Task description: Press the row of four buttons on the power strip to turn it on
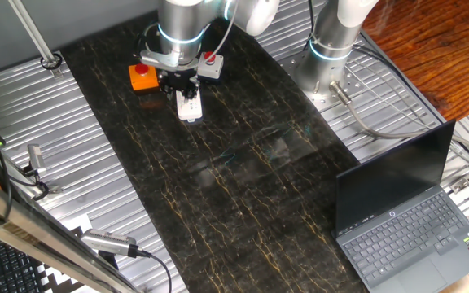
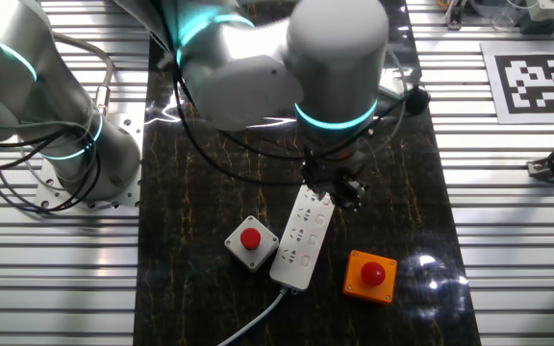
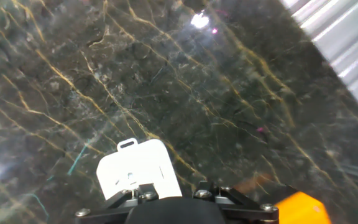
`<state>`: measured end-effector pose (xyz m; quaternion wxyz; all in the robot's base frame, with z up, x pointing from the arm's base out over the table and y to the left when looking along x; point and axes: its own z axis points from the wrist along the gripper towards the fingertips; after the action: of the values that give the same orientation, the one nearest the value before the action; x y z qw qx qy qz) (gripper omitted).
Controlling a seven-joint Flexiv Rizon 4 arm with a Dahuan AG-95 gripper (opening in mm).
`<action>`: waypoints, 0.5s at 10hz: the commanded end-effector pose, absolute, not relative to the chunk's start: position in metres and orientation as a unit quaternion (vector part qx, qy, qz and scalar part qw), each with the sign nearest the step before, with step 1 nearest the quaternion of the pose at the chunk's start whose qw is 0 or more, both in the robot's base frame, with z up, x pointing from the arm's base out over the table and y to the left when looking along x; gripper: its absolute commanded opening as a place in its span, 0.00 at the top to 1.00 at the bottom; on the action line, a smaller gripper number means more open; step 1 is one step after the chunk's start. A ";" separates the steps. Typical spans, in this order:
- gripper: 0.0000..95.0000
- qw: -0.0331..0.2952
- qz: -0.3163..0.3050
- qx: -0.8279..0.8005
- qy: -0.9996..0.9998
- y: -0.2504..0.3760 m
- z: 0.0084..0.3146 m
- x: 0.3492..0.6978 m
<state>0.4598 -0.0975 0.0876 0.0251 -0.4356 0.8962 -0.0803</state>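
On the dark marble tabletop [image 2: 190, 250]: one white power strip [image 2: 301, 240] lying between one grey button box [image 2: 251, 240] and one orange button box [image 2: 369, 275]. Hovering over the strip's far end, one gripper [image 2: 335, 185]; fingers partly open.

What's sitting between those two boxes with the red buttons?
The power strip lies between the grey box and the orange box, plainest in the other fixed view.

You've got an orange box [image 2: 370, 276] with a red button near one end of the dark marble table [image 1: 218, 187], a grey box [image 2: 251, 242] nearby, and an open laptop [image 1: 405, 220] off the opposite corner.
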 end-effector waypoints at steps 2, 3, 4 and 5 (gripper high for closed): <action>0.60 0.015 -0.068 -0.437 0.897 -0.093 0.108 0.451; 0.60 0.016 -0.068 -0.437 0.897 -0.094 0.105 0.452; 0.60 0.017 -0.067 -0.439 0.896 -0.096 0.101 0.454; 0.60 0.020 -0.064 -0.439 0.896 -0.097 0.097 0.456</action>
<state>0.4726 -0.1035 0.0791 0.0311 -0.4380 0.8951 -0.0775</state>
